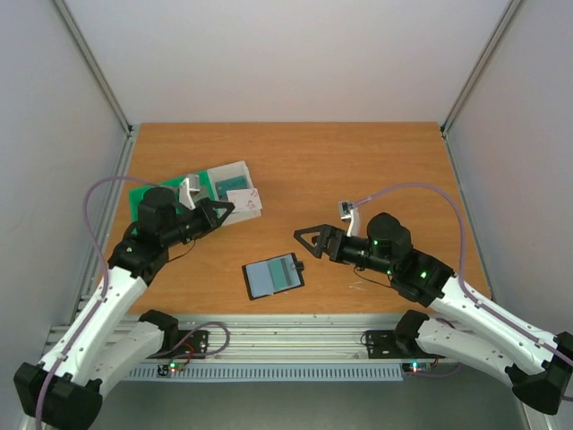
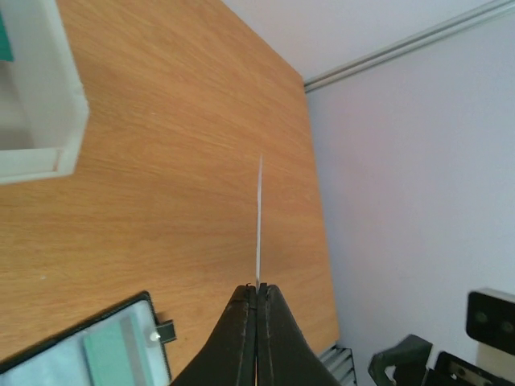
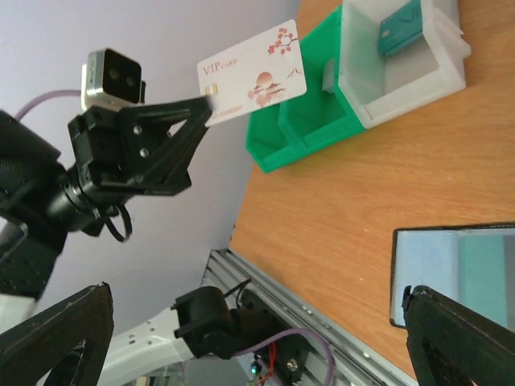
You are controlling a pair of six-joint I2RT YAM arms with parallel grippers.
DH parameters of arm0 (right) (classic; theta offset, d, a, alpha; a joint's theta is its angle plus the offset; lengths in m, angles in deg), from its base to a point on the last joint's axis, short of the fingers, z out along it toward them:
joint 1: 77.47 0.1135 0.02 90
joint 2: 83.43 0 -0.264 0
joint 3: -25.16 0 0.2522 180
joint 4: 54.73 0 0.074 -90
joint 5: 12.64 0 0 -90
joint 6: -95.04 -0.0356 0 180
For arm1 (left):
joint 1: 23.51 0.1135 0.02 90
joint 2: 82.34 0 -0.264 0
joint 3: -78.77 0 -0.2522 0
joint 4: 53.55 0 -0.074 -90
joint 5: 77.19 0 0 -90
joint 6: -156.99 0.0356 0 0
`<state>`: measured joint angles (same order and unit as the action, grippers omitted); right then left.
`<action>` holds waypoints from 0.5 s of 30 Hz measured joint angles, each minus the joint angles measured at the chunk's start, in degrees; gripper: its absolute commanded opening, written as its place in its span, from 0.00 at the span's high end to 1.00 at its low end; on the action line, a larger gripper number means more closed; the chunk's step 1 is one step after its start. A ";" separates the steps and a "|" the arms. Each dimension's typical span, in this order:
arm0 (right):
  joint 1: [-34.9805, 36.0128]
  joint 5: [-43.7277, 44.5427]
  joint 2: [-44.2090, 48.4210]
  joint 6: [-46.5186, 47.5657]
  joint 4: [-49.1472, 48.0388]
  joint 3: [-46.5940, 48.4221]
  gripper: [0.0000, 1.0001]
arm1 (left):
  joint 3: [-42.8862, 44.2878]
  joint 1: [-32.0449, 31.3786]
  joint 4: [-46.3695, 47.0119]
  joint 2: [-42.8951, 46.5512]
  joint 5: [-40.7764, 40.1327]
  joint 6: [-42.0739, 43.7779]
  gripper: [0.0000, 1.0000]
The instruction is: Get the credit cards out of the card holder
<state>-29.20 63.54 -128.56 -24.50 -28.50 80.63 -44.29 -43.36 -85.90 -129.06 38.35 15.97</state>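
Left fingers (image 2: 257, 304) pinch one card (image 3: 253, 76) in the air; the holder (image 1: 273, 276) lies open on the table (image 1: 358, 161).

At left the tray (image 3: 294, 129) and box (image 3: 402, 72) sit touching, with a teal card (image 3: 398, 28) lying in the box. The held card, whitish with red blossoms, is gripped by one corner near the box. In the middle the holder lies flat, pockets up, and what looks like a pocketed card (image 1: 283, 271) shows teal inside. At right the right fingers (image 1: 303, 236) stand wide apart and empty, high above the table. The cards look light, stiff and slick. I would take the next one by its exposed edge, squarely across the flat faces, since the soft holder may slide or lift with it.
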 measured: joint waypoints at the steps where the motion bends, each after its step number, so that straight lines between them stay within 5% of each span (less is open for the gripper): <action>1: 0.00 0.02 0.15 0.35 0.83 -0.04 0.02 | 0.31 0.90 -0.28 -0.79 0.74 0.61 1.00; 15: 0.00 0.11 0.92 4.63 7.41 -0.42 0.01 | 8.48 18.14 -10.78 -14.88 7.87 11.47 0.99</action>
<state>-29.20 63.65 -127.64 -19.87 -21.09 80.22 -35.81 -25.22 -96.68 -143.94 46.22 27.44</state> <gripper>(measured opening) 0.986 0.009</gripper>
